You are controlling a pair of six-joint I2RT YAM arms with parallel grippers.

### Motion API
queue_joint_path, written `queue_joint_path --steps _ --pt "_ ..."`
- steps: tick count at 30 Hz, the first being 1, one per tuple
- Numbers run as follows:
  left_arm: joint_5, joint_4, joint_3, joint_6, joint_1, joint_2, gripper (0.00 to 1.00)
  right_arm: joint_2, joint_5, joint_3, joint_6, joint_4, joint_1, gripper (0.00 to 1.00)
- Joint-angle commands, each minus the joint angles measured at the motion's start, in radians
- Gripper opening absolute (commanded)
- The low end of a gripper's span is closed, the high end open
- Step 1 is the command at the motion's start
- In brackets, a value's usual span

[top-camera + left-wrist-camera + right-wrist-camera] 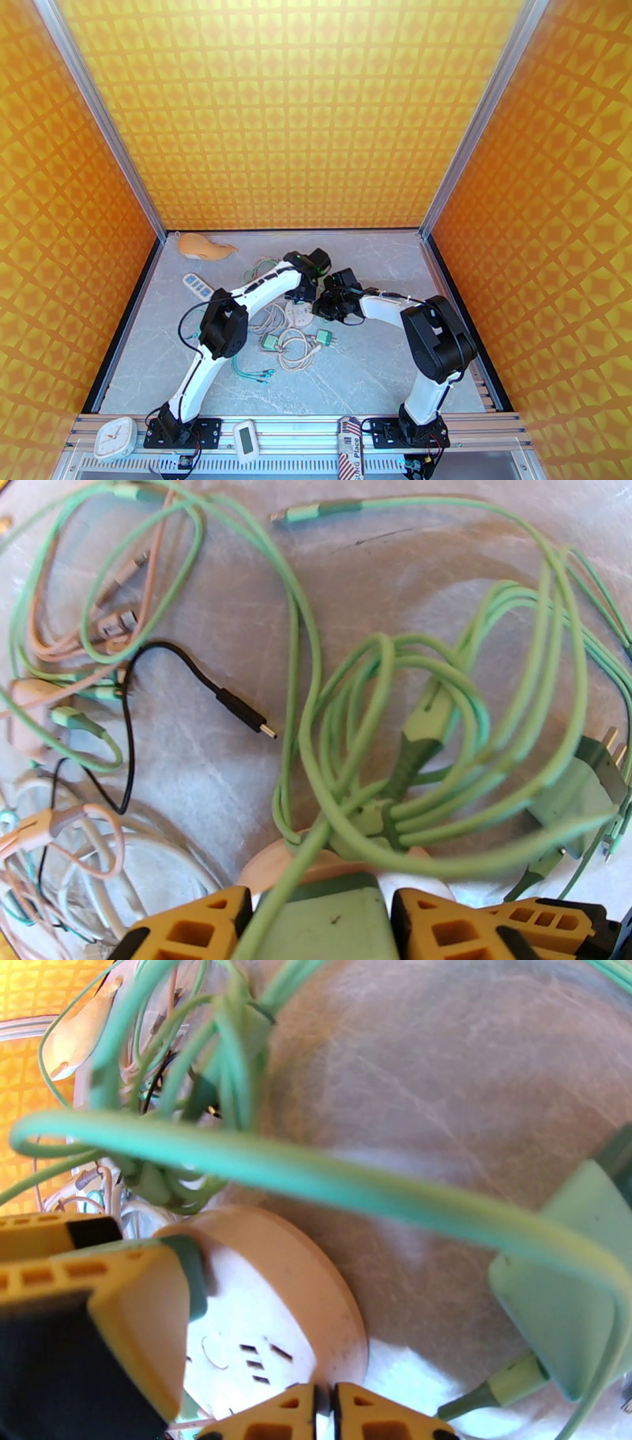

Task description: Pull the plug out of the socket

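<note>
Left hand [320, 910] clamped on green plug [336, 930], right hand [332, 1411] closed by round socket [276, 1307]

The table [379, 371] is grey with thin white lines, like stone. In its far left corner lies a flat tan thing [204, 248]. A white power strip lies near it, more to the front. In the middle sits a round white socket [299, 314] in a messy pile of cords [294, 353], green, white and pink. A green plug [271, 341] lies at the front of the pile, and the other plug [324, 338] lies to its right. A thin green cord [251, 371] trails toward the front. A black cord [237, 705] lies among the rest.
</note>
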Motion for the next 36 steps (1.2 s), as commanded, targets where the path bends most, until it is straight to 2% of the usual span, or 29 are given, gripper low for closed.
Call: queue_joint_path --steps 1,9,12,19,24,32,36 --pt "0.028 -0.034 -0.010 0.049 0.022 -0.084 0.09 0.058 0.150 -0.078 -0.029 -0.167 0.000 0.19" --pt "0.028 -0.024 -0.068 0.063 0.015 -0.088 0.08 -0.064 0.123 -0.004 -0.065 -0.102 -0.003 0.42" --pt "0.028 -0.025 -0.076 0.068 0.015 -0.094 0.08 -0.078 0.107 0.024 -0.062 -0.071 -0.016 0.44" --pt "0.039 -0.019 -0.075 0.070 0.009 -0.096 0.08 -0.042 -0.044 0.037 -0.002 0.091 -0.026 0.38" --pt "0.058 -0.015 -0.069 0.067 0.009 -0.091 0.08 0.011 -0.087 0.024 0.033 0.133 -0.026 0.32" --pt "0.073 -0.011 -0.066 0.065 0.007 -0.091 0.08 0.076 -0.134 -0.017 0.088 0.241 -0.010 0.32" --pt "0.083 -0.004 -0.069 0.064 0.004 -0.091 0.08 0.116 -0.140 0.008 0.096 0.240 0.025 0.32"
